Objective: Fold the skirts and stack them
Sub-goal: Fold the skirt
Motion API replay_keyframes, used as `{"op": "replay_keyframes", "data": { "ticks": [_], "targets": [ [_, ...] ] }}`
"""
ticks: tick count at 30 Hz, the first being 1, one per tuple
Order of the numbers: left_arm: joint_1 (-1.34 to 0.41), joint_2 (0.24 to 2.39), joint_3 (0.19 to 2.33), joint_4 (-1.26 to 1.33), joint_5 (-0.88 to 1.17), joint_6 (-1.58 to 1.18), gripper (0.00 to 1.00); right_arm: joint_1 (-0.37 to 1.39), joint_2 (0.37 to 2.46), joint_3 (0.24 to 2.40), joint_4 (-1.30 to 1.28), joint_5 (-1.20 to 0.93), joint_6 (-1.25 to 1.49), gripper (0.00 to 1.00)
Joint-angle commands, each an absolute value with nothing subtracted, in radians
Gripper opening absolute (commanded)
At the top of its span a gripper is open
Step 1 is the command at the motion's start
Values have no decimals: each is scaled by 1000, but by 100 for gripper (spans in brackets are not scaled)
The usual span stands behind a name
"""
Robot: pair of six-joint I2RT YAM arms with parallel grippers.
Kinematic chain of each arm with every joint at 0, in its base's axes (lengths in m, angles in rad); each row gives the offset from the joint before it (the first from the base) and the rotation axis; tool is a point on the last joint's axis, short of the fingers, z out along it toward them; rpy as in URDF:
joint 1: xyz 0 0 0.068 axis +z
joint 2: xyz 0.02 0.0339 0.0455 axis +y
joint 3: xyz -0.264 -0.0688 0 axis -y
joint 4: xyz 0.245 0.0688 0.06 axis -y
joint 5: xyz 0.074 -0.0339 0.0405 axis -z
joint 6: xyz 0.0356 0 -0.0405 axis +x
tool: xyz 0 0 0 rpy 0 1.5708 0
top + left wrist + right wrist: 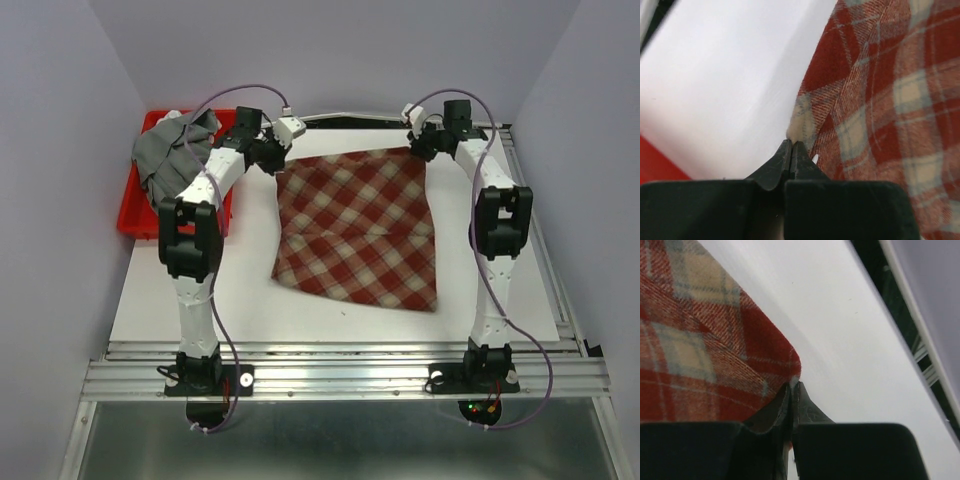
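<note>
While the plaid skirt (355, 225) lies only partly on the white table (180, 300) just right of the red tray (135, 215), its two far corners are pinched by closed jaws: the left gripper (791, 143) at the corner nearest the tray, the right gripper (793, 385) at the corner farthest from it. The first fold is judged to be in hand, and the next move calls for both corners to be laid down together and released. The plaid is a soft, woolly woven check, roughly trapezoidal, whereas the grey skirt (172, 150), pleated and crumpled, is heaped in the tray.
</note>
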State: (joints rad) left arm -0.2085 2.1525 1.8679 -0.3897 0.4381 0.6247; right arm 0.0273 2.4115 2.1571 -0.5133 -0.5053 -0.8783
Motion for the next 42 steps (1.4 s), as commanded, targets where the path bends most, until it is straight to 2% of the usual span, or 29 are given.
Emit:
{"op": "replay_keyframes", "data": {
  "ticks": [1,8,11,12,15,18,19,20,21,22,24,26,28,30,34,42],
  "targets": [
    [-195,1950,1783,-290,423,673,0,-2,2162,2093,-433,-492,-894,1],
    [-196,1705,1468,-265,451,889,0,-2,1814,1696,-466,-554,-975,1],
    [-196,1594,1231,-255,460,971,0,-2,1671,1484,-503,-594,-1014,1],
    [-196,1566,1230,-259,471,992,0,-2,1640,1429,-508,-594,-1020,1],
    [-209,1441,1000,-230,485,1060,0,-2,1527,1217,-483,-603,-1014,1],
    [-230,1396,864,-177,469,1065,0,26,1467,1050,-472,-600,-1014,1],
    [-247,1385,851,-173,468,1055,21,37,1441,1023,-485,-595,-1020,14],
    [-250,1384,847,-179,477,1022,31,47,1430,987,-515,-588,-1014,32],
    [-250,1382,863,-195,482,1003,53,48,1419,977,-529,-588,-1002,51],
    [-250,1379,876,-210,483,983,56,48,1399,973,-537,-581,-993,68],
    [-249,1356,909,-259,492,965,60,48,1378,983,-554,-545,-970,79],
    [-247,1327,917,-282,502,968,66,48,1361,1005,-555,-522,-944,81],
    [-248,1295,926,-298,528,991,80,48,1364,1057,-564,-529,-937,87],
    [-252,1293,937,-305,548,983,85,48,1397,1101,-629,-555,-956,88],
    [-273,1393,1034,-437,566,1023,85,93,1485,1202,-780,-624,-977,83],
    [-310,1578,1143,-577,467,1164,83,221,1529,1123,-802,-528,-1006,82]
  ]
}}
